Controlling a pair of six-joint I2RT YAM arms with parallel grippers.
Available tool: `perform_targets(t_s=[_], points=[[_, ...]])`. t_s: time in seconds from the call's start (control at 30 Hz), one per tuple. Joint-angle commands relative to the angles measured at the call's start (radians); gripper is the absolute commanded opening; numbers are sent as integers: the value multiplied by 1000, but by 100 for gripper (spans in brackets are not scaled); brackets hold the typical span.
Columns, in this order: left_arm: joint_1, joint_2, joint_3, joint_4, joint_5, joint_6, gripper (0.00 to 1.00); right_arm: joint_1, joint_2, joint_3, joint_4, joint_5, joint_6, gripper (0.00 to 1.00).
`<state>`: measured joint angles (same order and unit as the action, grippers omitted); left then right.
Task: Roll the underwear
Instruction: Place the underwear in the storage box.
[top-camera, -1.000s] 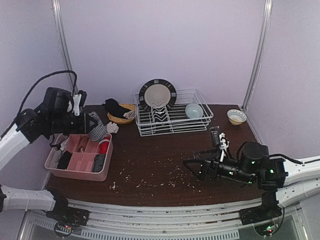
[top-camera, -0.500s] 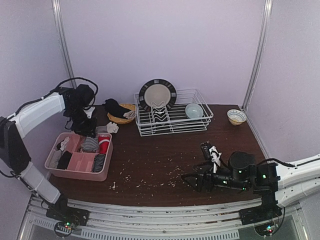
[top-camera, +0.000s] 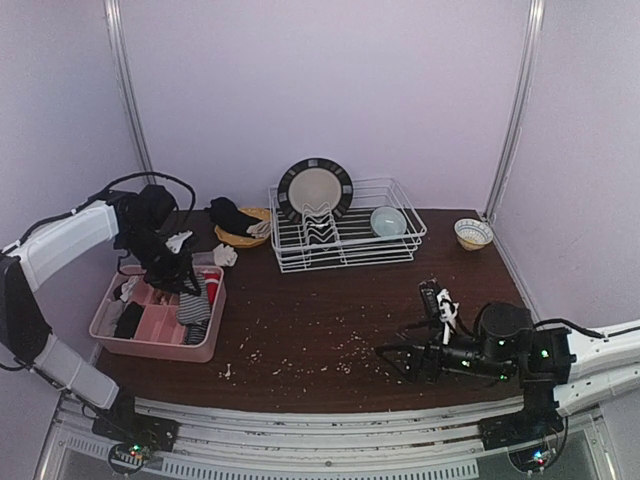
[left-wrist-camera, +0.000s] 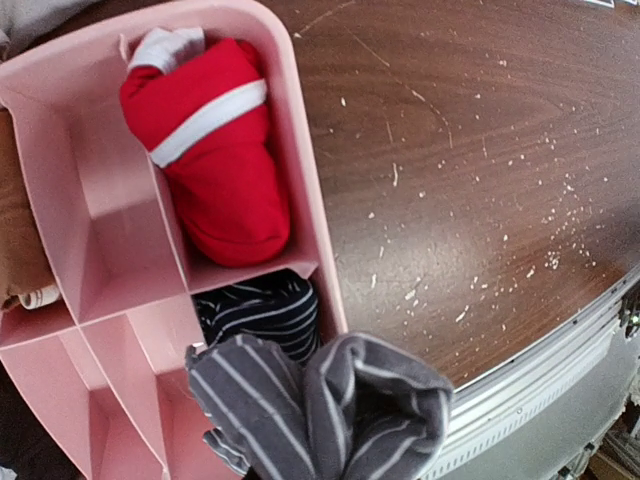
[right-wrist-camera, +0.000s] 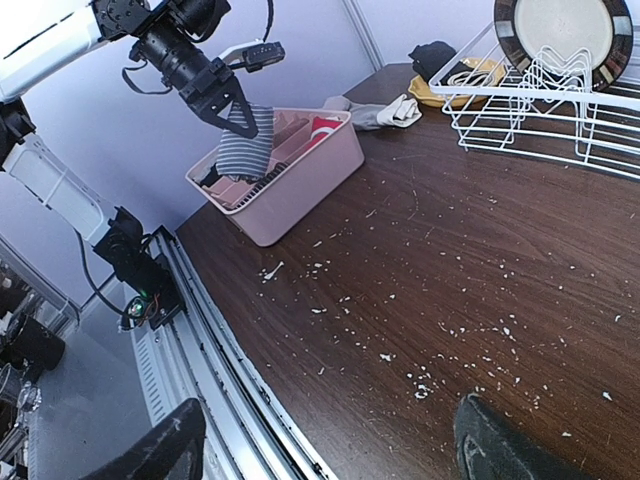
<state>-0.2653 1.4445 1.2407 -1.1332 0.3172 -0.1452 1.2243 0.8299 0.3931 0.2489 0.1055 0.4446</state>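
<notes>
A rolled grey striped underwear (left-wrist-camera: 330, 405) is held by my left gripper (top-camera: 186, 284), whose fingers are hidden under the cloth. It hangs over the near right corner of the pink divided tray (left-wrist-camera: 300, 150), above a compartment with a dark striped roll (left-wrist-camera: 262, 310). A red roll with a white band (left-wrist-camera: 215, 150) lies in the compartment beyond. The grey roll also shows in the top view (top-camera: 194, 300) and the right wrist view (right-wrist-camera: 245, 140). My right gripper (top-camera: 395, 358) is open and empty, low over the table's near right part.
A white dish rack (top-camera: 345, 240) with a plate and a bowl stands at the back. A yellow basket (top-camera: 245, 232) with black cloth and a white sock (top-camera: 224, 256) lie behind the tray. A small bowl (top-camera: 472, 233) sits back right. Crumbs litter the table.
My left gripper has carried the grey striped roll down and toward the tray's near right corner. My right arm has shifted slightly to the right.
</notes>
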Motion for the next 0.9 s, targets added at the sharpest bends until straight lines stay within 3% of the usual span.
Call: perform_targets(t_s=[0.0, 0.57, 0.87], points=[[14, 9, -36, -18, 58, 66, 0, -6, 16, -8, -6, -2, -5, 83], [56, 147, -33, -97, -318, 32, 0, -6, 11, -9, -6, -10, -41, 82], [57, 66, 47, -170, -314, 55, 0, -6, 45, -11, 21, -16, -38, 82]])
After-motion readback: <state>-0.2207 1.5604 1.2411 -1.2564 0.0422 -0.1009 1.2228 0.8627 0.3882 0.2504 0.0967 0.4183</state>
